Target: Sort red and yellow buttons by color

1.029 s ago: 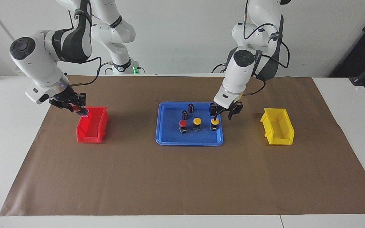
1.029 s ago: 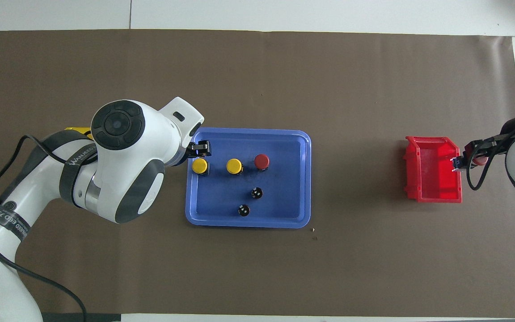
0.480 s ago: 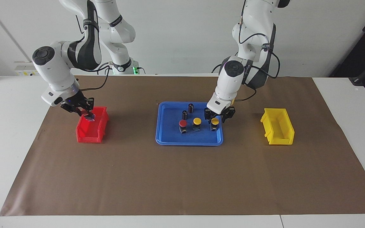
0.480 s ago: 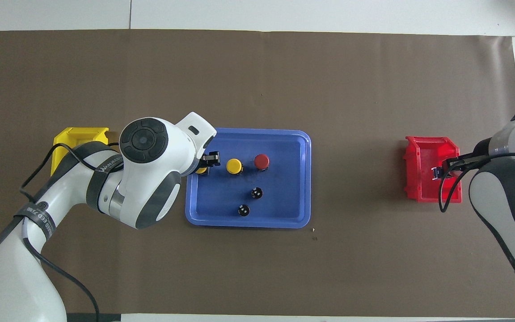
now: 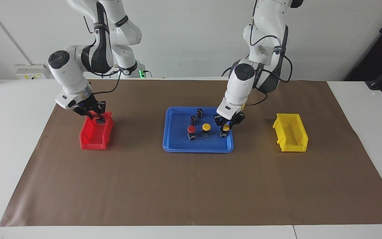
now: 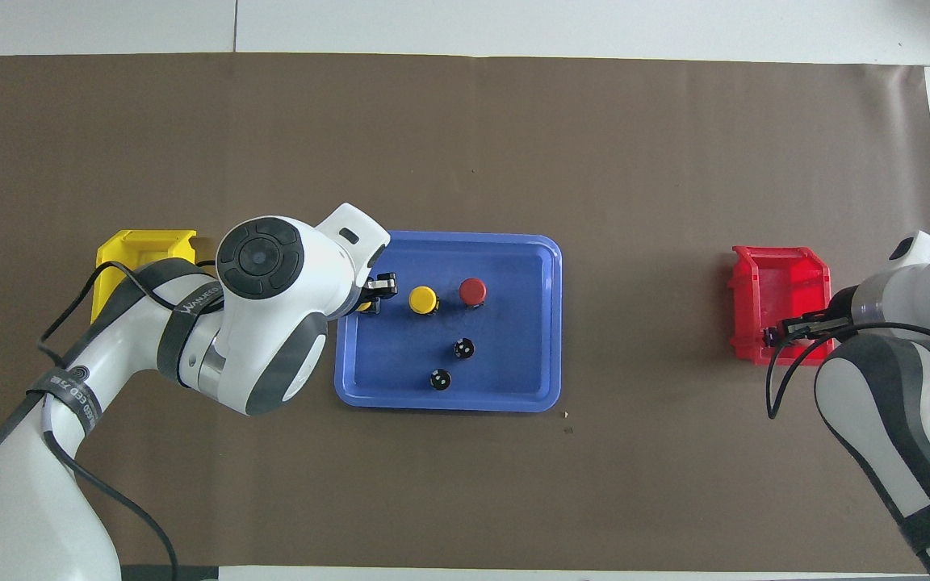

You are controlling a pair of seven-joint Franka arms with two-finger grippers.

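A blue tray [image 5: 177,142] [image 6: 513,387] holds a red button [image 5: 191,128] [image 6: 472,290] and two yellow buttons in a row. My left gripper [image 5: 225,125] [image 6: 372,294] is low over the tray, shut on the yellow button [image 5: 225,126] nearest the left arm's end. The other yellow button [image 5: 206,127] [image 6: 423,299] stands free beside it. My right gripper [image 5: 100,120] [image 6: 780,332] is shut on a second red button [image 5: 102,121] and holds it in the mouth of the red bin [image 5: 91,141] [image 6: 756,274], at the end nearer the robots.
Two small dark cylinders [image 5: 193,119] [image 5: 200,113] stand in the tray, nearer the robots than the buttons. A yellow bin [image 5: 290,139] [image 6: 134,242] sits on the brown mat toward the left arm's end. The red bin sits toward the right arm's end.
My left gripper has come down from above the yellow button to around it. My right gripper has carried the red button over the red bin's rim and down into its mouth.
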